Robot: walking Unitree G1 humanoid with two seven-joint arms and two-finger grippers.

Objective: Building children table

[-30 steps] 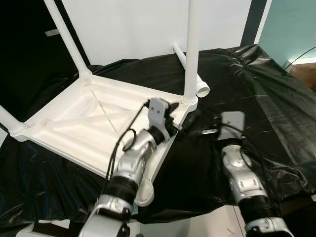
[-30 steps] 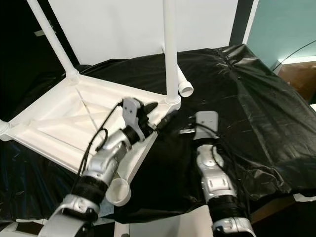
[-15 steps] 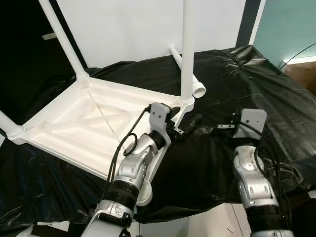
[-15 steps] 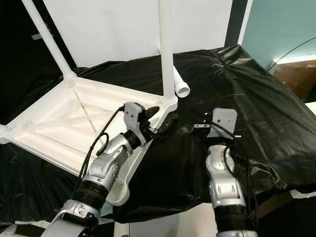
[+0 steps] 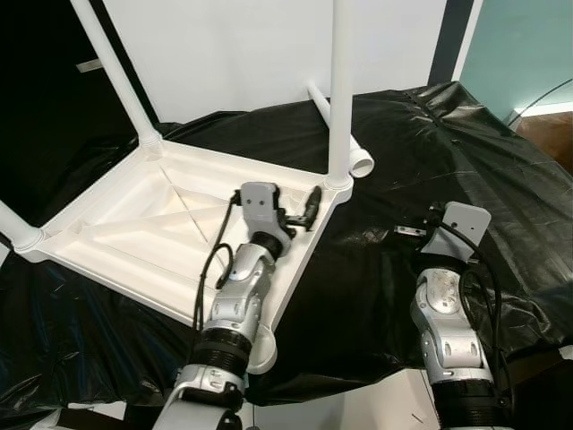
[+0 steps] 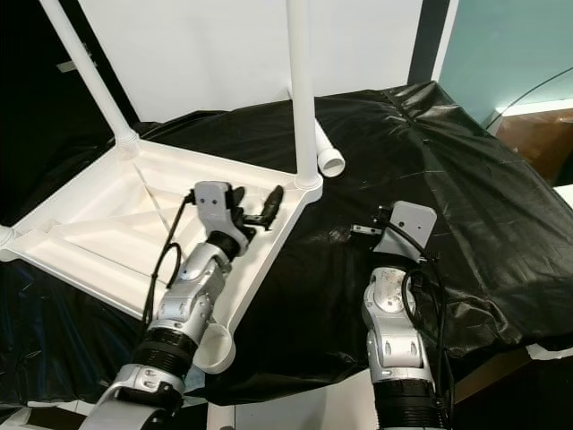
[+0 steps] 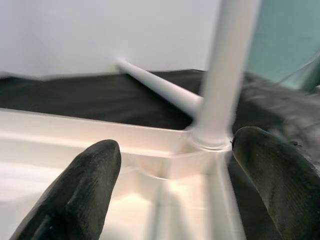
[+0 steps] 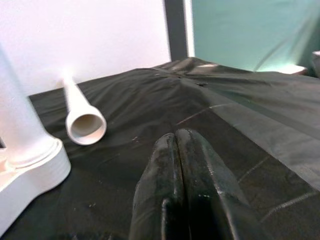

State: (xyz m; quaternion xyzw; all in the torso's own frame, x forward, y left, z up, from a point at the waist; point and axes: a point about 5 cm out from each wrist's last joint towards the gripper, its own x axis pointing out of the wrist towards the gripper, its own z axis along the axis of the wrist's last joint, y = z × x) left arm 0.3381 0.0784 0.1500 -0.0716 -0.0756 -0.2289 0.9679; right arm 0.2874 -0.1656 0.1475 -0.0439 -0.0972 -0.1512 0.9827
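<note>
While the white plastic tabletop (image 5: 134,228) lies upside down on the black sheet (image 5: 466,134), ribbed underside up, three legs are seated in its corner sockets: the upright leg (image 5: 340,90) at the corner nearest the grippers, a second slanting leg (image 5: 112,67) at the far corner on the robot's left, and the stub of a third leg (image 5: 13,219) at the picture's left edge. The near corner's empty socket (image 5: 261,349) is open, sitting just beside the left forearm. A loose fourth leg (image 5: 345,134) lies on the sheet behind the upright one, its open end facing forward.

The left gripper (image 5: 300,215) hovers over the tabletop's inner edge, close to the base of the upright leg, with its two black fingers (image 7: 85,190) spread wide and nothing between them. The right gripper (image 8: 182,165) is over the bare sheet well apart from the tabletop, its fingers pressed together and empty; the loose leg lies ahead of it in the wrist view.

By my reading the build is roughly three-quarters done. What is left seems to be picking up the loose leg, pressing it into the empty socket, and turning the table onto its feet.
</note>
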